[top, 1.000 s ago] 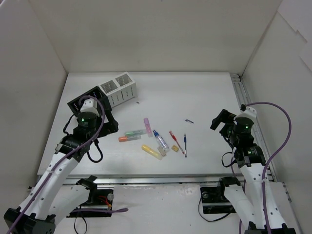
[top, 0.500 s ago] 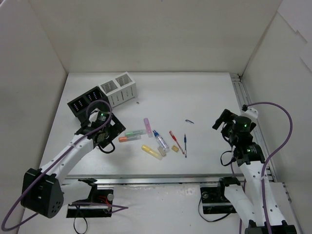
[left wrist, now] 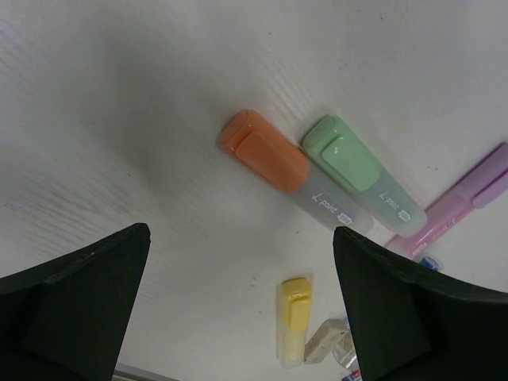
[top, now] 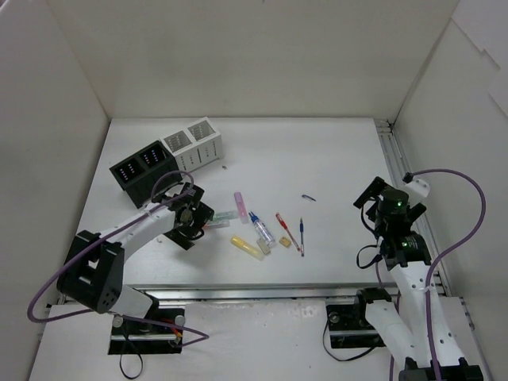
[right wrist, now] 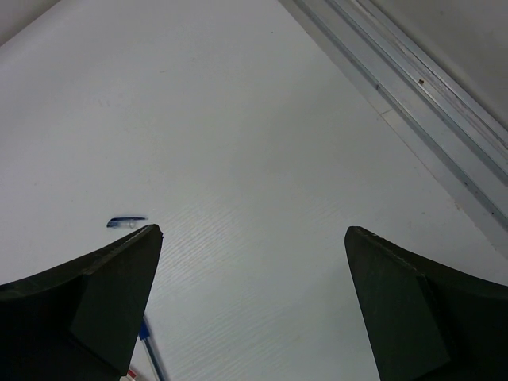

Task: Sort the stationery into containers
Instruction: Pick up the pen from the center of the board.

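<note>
The stationery lies loose at mid-table: a pink highlighter point(top: 240, 206), a green highlighter point(top: 222, 215), a yellow highlighter point(top: 247, 247), a clear-blue pen point(top: 261, 228), a red pen point(top: 287, 232), a blue pen point(top: 302, 236) and a tan eraser point(top: 284, 241). My left gripper point(top: 194, 218) hangs open and empty just above them. Its wrist view shows the orange highlighter point(left wrist: 266, 151), the green one point(left wrist: 343, 155), the pink one point(left wrist: 468, 198) and the yellow one point(left wrist: 294, 317) ahead of the open left gripper point(left wrist: 240, 238). The white mesh organiser point(top: 194, 144) and the black organiser point(top: 143, 168) stand at the back left. My right gripper point(top: 369, 198) is open and empty at the right.
A small dark blue piece point(top: 309, 197) lies alone right of centre and also shows in the right wrist view point(right wrist: 127, 221). A metal rail point(top: 390, 159) runs along the table's right edge. White walls close in the left, back and right sides.
My left arm has swung from beside the black organiser to the right and down over the orange and green highlighters. The right arm has shifted slightly.
</note>
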{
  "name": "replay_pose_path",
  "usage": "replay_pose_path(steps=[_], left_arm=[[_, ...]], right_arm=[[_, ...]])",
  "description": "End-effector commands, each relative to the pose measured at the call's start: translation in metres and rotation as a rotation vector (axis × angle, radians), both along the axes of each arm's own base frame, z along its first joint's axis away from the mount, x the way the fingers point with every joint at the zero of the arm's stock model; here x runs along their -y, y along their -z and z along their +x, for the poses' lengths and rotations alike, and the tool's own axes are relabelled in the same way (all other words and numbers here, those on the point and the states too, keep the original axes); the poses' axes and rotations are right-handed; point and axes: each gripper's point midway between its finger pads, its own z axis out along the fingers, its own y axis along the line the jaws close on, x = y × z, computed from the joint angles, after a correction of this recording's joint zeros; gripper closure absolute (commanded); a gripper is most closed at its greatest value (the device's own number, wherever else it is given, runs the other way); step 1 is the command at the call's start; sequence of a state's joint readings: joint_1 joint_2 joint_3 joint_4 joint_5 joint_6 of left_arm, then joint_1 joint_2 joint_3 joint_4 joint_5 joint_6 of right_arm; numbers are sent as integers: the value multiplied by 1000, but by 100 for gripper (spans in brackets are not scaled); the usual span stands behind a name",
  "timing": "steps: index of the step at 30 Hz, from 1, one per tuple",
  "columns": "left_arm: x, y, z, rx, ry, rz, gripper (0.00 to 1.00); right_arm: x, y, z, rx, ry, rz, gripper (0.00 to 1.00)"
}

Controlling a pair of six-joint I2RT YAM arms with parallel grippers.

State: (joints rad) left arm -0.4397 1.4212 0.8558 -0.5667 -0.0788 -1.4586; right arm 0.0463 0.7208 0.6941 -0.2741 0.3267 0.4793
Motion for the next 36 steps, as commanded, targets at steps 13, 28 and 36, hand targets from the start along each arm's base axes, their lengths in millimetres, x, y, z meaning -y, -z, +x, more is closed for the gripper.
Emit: replay_pose_path(steps=[13, 28, 36], left_arm=[[3, 13, 19, -102, -120, 51, 22], [1, 21, 23, -152, -88, 125, 66], [-16, -18, 17, -57, -76, 202, 89]], right_arm=[[10, -12, 9, 37, 73, -7, 2], [13, -12, 8, 39, 92, -14, 2], [15, -16, 3, 65, 99, -17, 2]])
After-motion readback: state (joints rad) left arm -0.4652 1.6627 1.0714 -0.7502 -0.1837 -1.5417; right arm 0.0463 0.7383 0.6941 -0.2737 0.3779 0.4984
